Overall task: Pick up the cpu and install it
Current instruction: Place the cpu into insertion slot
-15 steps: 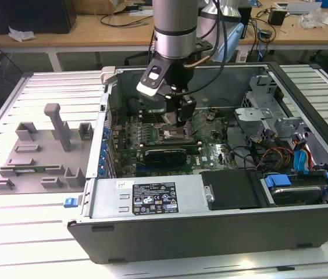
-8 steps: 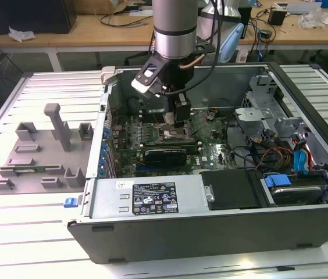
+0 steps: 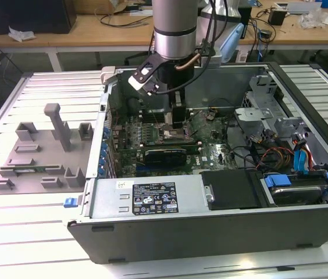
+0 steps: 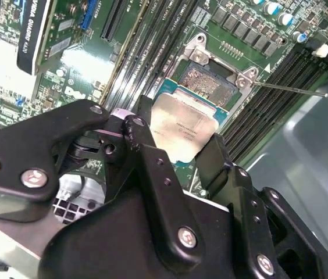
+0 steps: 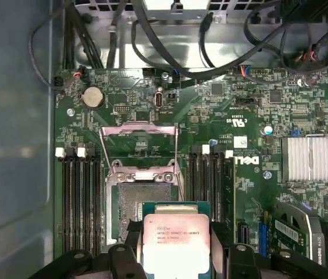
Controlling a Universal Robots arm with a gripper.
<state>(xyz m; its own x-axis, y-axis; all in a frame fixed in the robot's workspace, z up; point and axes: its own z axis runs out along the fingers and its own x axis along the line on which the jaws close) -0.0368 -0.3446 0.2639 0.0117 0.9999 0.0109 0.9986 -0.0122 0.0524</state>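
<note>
A grey plastic fixture sits at the exterior view's left on the ribbed tabletop, just beside an open computer case lying on its side. Over the middle of the case the robot arm reaches straight down to the green motherboard.

In both wrist views the black jaws pinch the cpu by two opposite edges. It is a small flat square chip with a shiny silver metal top carrying faint print, and a thin green rim shows around the lid. It hangs tilted just over one edge of the open socket, partly overlapping it. The socket's metal load plate is flipped up, and black memory slots run along both sides of it. A ribbed silver heat sink sits further along the board.

At the exterior view's right the case holds a metal drive cage and blue cables.
</note>
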